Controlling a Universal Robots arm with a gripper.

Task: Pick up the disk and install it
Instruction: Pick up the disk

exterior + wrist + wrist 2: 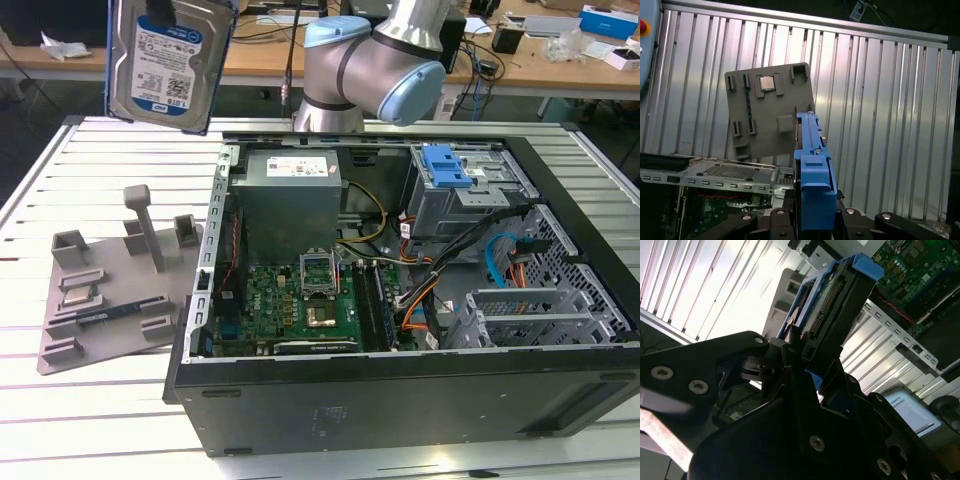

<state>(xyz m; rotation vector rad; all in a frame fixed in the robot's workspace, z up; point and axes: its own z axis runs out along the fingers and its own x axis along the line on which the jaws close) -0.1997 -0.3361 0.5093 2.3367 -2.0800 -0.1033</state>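
My hand [801, 349] clamps the disk [170, 60], raised off the worktop [100, 420]; probably mid-carry, needing square alignment with the drive cage [470, 200].

1. The table [100, 420] is a pale metal top made of long parallel slats.
2. A grey tray [110, 290] lies flat on it, toward the exterior view's left.
3. An open black case [400, 400] lies on its side just beside the tray, toward the exterior view's right.

Bright, even light in the exterior view. Strong white glare on the desk [715, 285] in the second wrist view; gripper [807, 357] and disk [840, 300] dark against it.
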